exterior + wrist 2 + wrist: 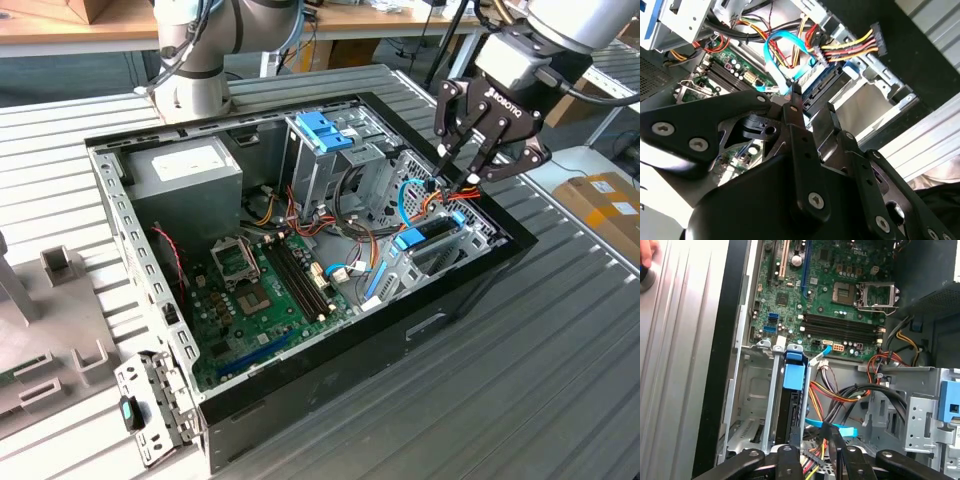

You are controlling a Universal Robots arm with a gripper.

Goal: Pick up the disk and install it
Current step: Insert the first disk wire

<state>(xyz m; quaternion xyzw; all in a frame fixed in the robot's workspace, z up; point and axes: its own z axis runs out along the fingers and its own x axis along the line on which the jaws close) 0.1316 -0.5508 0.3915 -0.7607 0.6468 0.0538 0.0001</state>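
The disk (pixel 428 242), grey with a light-blue carrier frame, stands on edge in the drive bay at the end of the open computer case (pixel 140 270) on the exterior view's right. In the first wrist view the disk (pixel 791 400) shows edge-on between the bay's metal rails, with its blue tab uppermost. My gripper (pixel 462 180) hangs just above and behind the bay, its fingers part open. In both wrist views the gripper's tip (pixel 826 428) (pixel 793 93) is beside a light-blue data cable (pixel 840 430) and the coloured power wires. Nothing shows held between the fingers.
A metal drive cage with a blue latch (pixel 325 130) stands mid-case. The green motherboard (pixel 265 290) and power supply (pixel 190 170) fill the rest of the case. Loose cables (pixel 350 250) cross near the bay. A second arm's base (pixel 195 70) and a cardboard box (pixel 605 205) flank the case.
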